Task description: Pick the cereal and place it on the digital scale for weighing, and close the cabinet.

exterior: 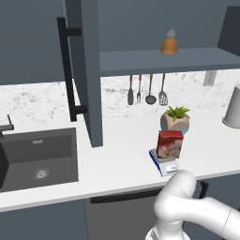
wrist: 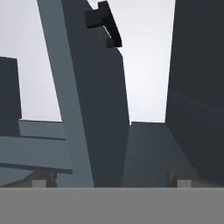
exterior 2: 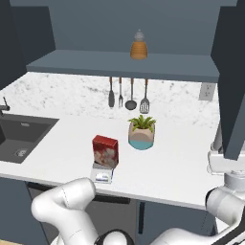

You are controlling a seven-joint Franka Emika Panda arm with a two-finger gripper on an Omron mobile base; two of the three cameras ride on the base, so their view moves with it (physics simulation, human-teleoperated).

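Note:
The red cereal box stands upright on the small digital scale near the counter's front edge. Both doors of the upper cabinet hang open: the left door with its black bar handle, and the right door. My gripper is far right of the cereal, pointing up beside the lower edge of the right door, partly hidden by it. In the hand view the gripper is open and holds nothing, with the door's edge and handle close ahead.
An orange bottle stands on the open cabinet shelf. A potted plant sits just behind the cereal, and utensils hang on the wall. A dark sink lies at the left and a grey canister at the far right.

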